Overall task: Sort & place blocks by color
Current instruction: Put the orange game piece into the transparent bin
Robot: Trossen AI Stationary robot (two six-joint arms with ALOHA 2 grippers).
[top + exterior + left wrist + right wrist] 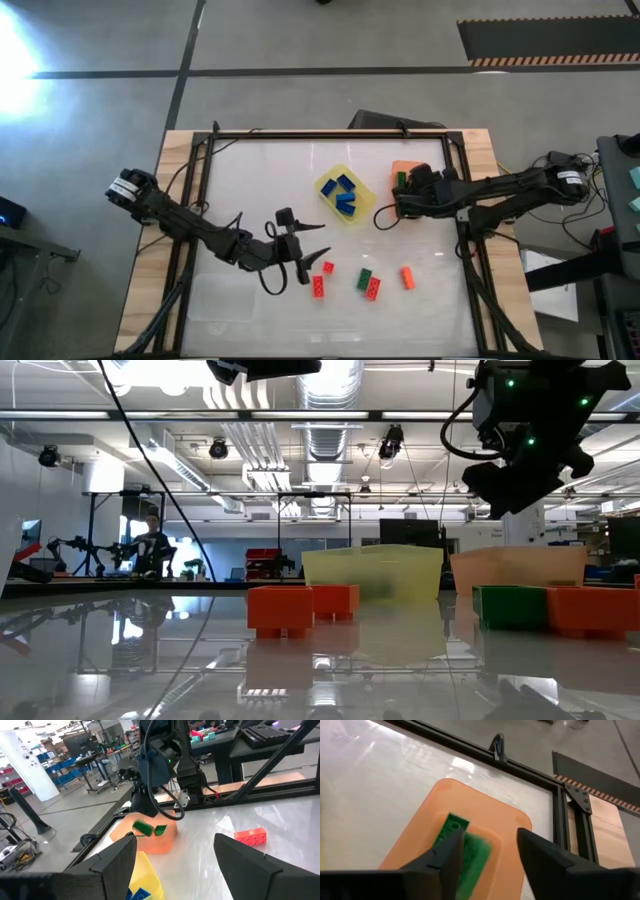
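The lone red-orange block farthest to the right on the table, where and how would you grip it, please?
Probably from straight above, gripper across the two long sides of the red-orange block. It lies flat, standing apart from the green block, so both sides look free. The right gripper is nearer.

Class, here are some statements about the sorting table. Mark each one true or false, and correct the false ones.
1. The yellow tray holds blue blocks. True.
2. The right gripper hovers over the orange tray. True.
3. The orange tray holds red blocks. False: it holds green blocks.
4. No green block is left on the table. False: one green block lies beside a red-orange one.
5. The left gripper grips a block. False: it is open and empty.
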